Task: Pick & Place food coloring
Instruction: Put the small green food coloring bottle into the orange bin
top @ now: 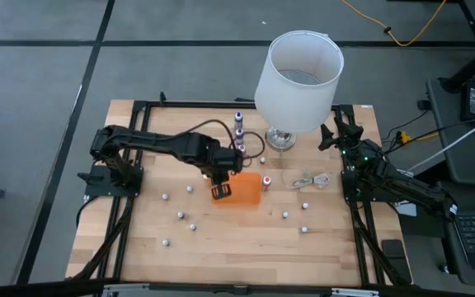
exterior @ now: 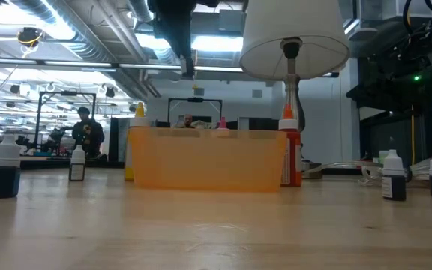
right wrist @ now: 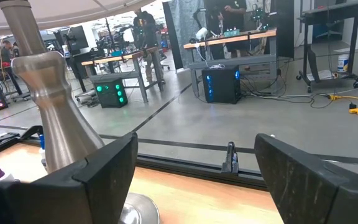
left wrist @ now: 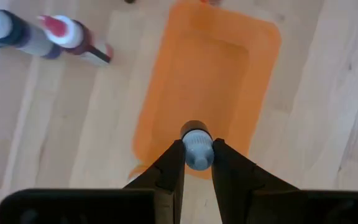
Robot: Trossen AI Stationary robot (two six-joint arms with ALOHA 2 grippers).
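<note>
The orange tray (top: 239, 188) sits near the middle of the bench (top: 237, 247), and everything else is placed around it. Behind the tray stands a lamp (top: 297, 78) with a wide white shade, its metal foot just beyond the tray's far right corner. A coiled white cable (top: 312, 181) lies right of the tray, between it and the right arm's base. A red bottle (top: 266, 181) stands against the tray's right end. A short row of bottles (top: 239, 128) stands behind the tray, left of the lamp foot.

The left hand (left wrist: 197, 163) hangs over the tray's near left end, its fingers pinched narrow on one food coloring bottle (left wrist: 197, 149) with a pale blue-grey cap. The bottle's long axis runs along the fingers, cap end up and body end pointing down toward the tray floor; the tray's rim lies directly below it. In the low view the held bottle hangs well above the tray wall, with clear air between.

More food coloring bottles (top: 180, 215) stand upright and scattered in front of the tray and to its left and right, well apart from one another, leaving open wood between them. The bench's near edge is free of them.

The right hand (right wrist: 194, 171) waits beside the lamp foot at the bench's far right, fingers spread wide and holding nothing.
</note>
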